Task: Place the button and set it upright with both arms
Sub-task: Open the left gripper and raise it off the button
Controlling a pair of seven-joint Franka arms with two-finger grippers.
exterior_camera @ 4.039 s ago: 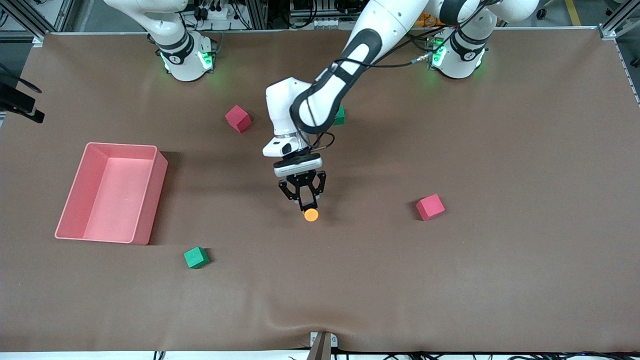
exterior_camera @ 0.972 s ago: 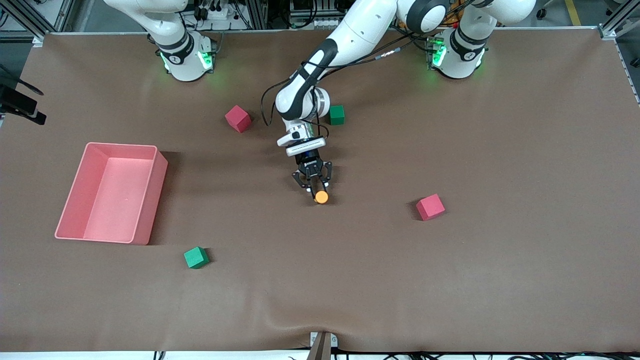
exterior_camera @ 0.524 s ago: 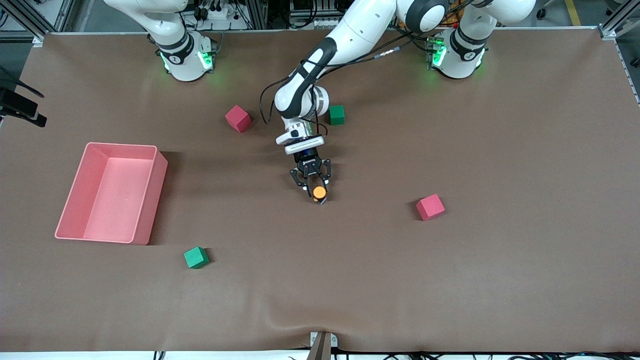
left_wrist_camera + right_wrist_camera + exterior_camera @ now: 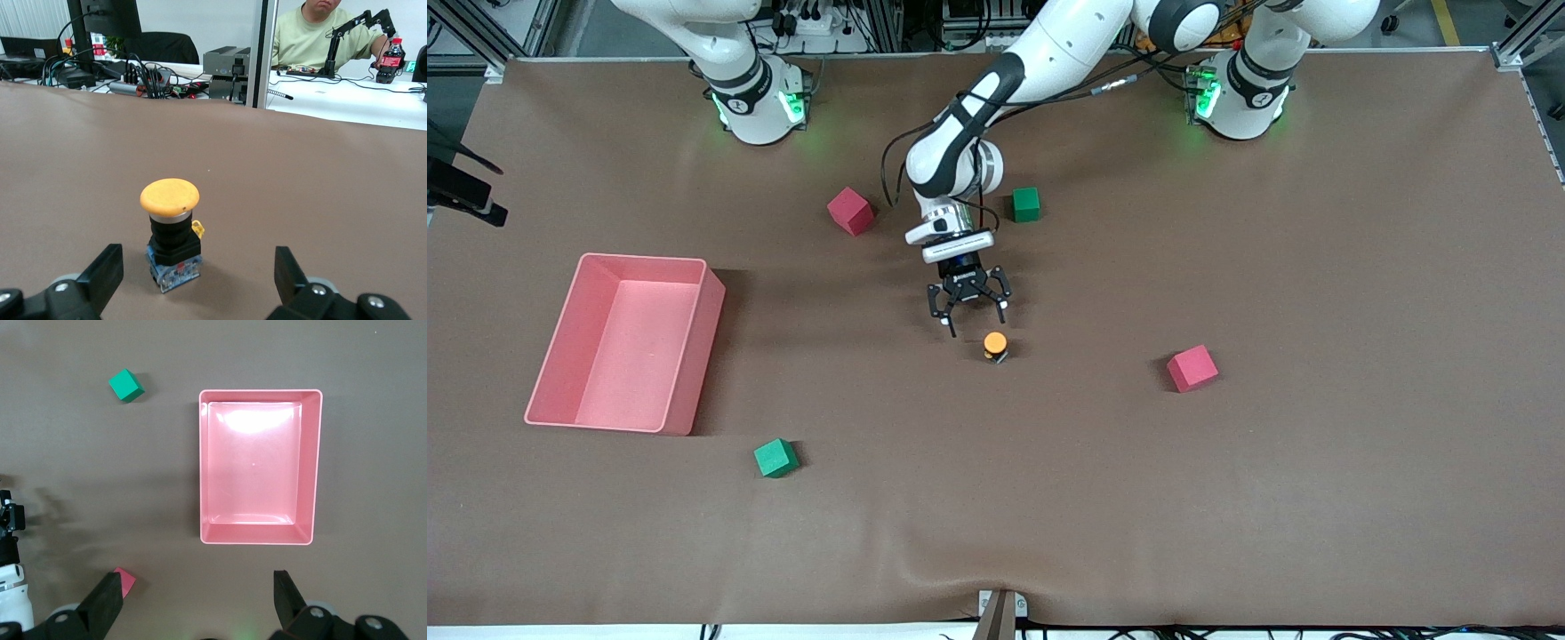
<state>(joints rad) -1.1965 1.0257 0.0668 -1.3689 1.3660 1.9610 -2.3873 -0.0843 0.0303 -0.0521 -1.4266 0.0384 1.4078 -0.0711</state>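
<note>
We see the button [image 4: 996,345] standing up on the brown table [image 4: 1316,489], orange cap on top and black body under it, near the middle of the table. In the left wrist view the button [image 4: 171,230] sits straight, with nothing touching it. The left gripper [image 4: 968,311] is just beside it, toward the robots' bases, low over the table, with its fingers [image 4: 100,277] spread wide and holding nothing. We think the job looks almost done, so the big worry is knocking the button over. It is small, with a wide cap on a thin body, so a little bump could tip it. If the left gripper swings sideways as it leaves, a finger could clip the cap and roll the button away. Going straight up and away looks safer to us. The right gripper [image 4: 200,613] waits high over the pink bin [image 4: 257,467] at the right arm's end of the table, open wide and empty. If it comes over to help, it could push the button too. The red cube [image 4: 1192,368] toward the left arm's end is well apart from the button, and so are the red cube [image 4: 849,211] and green cube [image 4: 1026,204] closer to the bases. The green cube [image 4: 775,458] nearer the front camera is well apart too.
</note>
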